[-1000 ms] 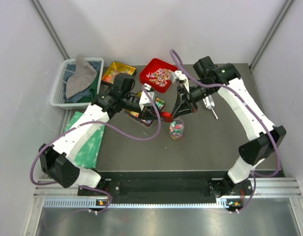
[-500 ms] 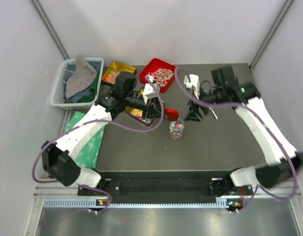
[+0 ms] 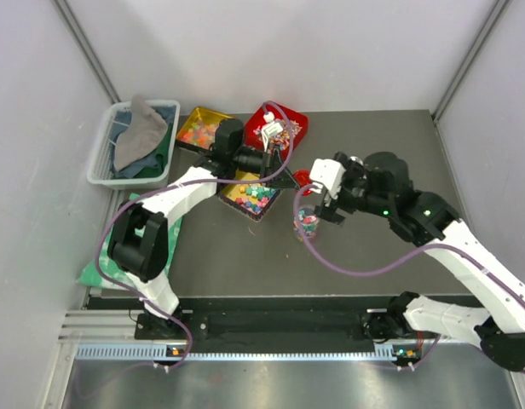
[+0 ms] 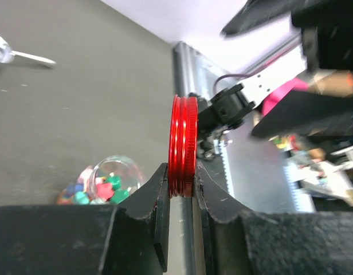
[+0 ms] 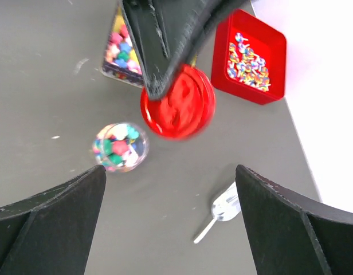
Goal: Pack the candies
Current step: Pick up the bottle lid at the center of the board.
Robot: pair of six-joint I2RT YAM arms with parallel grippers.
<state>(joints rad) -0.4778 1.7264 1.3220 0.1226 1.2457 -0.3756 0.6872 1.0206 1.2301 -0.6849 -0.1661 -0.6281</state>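
A small clear jar (image 3: pixel 307 223) of mixed candies (image 5: pixel 120 146) stands open on the dark mat; the left wrist view shows it as the jar (image 4: pixel 105 180) below the fingers. My left gripper (image 4: pixel 182 172) is shut on the rim of a red round lid (image 4: pixel 183 143), held edge-on above the mat. From above, the lid (image 3: pixel 302 177) hangs just behind the jar, at the left gripper (image 3: pixel 285 177). My right gripper (image 5: pixel 171 172) is wide open with nothing in it, above and to the right of the jar, at the right gripper (image 3: pixel 327 204).
More candies fill a red tray (image 3: pixel 298 119), a yellow tray (image 3: pixel 199 129) and a dark tray (image 3: pixel 250 196) at the back. A metal scoop (image 5: pixel 223 208) lies right of the jar. A clear bin (image 3: pixel 99 158) with cloths and a green cloth (image 3: pixel 147 239) sit at the left.
My right gripper opened wide and swung forward over the jar. The left arm stretched rightward, lowering the lid.
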